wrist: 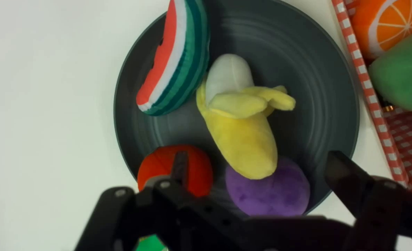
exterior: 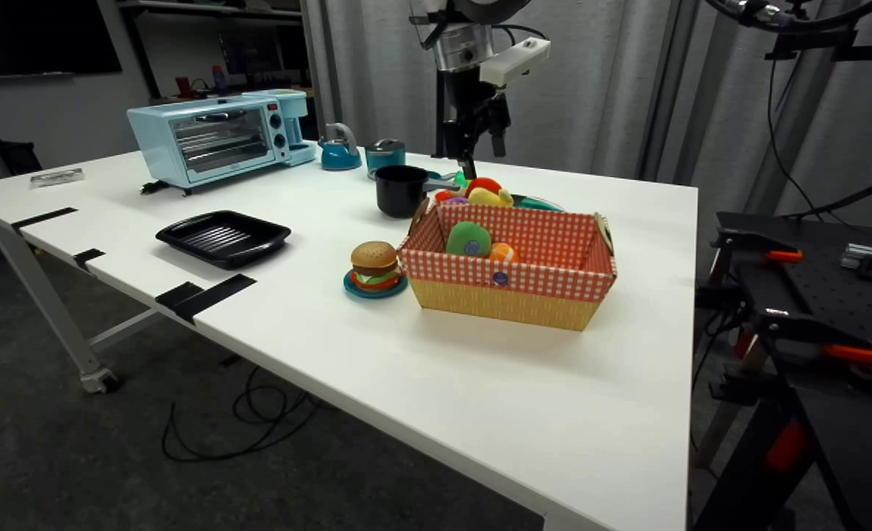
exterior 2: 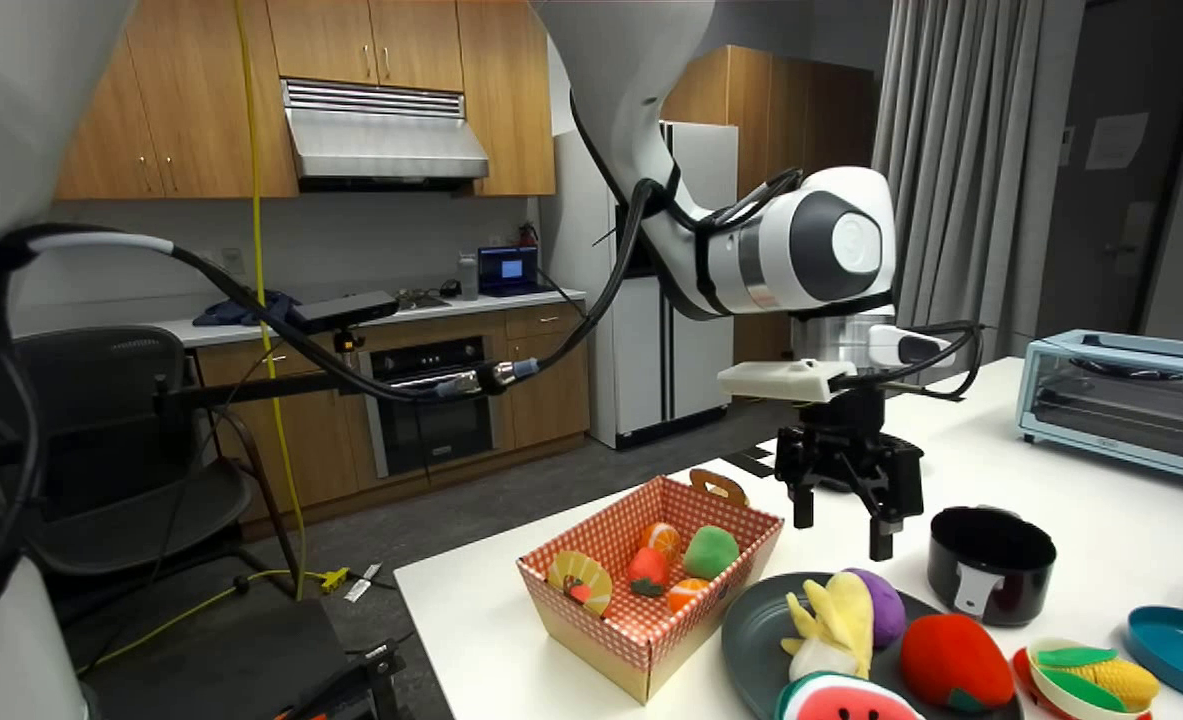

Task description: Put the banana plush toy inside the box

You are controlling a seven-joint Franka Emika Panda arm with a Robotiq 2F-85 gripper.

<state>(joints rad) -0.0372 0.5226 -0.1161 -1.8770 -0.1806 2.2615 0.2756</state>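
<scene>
The banana plush toy (wrist: pixel 244 136) is pale yellow with a white tip and peeled flaps. It lies on a dark round plate (wrist: pixel 313 115), its yellow end overlapping a purple plush (wrist: pixel 268 195). It also shows in both exterior views (exterior: pixel 486 198) (exterior 2: pixel 841 625). The box (exterior 2: pixel 591 635) has a red-and-white checkered lining and stands beside the plate; it also shows in an exterior view (exterior: pixel 502 301), and its rim is at the right of the wrist view (wrist: pixel 369 90). My gripper (wrist: pixel 258 164) is open and empty above the plate, also seen in both exterior views (exterior: pixel 483 155) (exterior 2: pixel 843 525).
The plate also holds a watermelon plush (wrist: pixel 181 66) and a red plush (wrist: pixel 192 164). Inside the box are a green plush (exterior 2: pixel 711 552), a strawberry plush (exterior 2: pixel 648 570) and orange ones. A black pot (exterior 2: pixel 991 565), burger toy (exterior: pixel 374 265), black tray (exterior: pixel 223 237) and toaster oven (exterior: pixel 214 140) stand around.
</scene>
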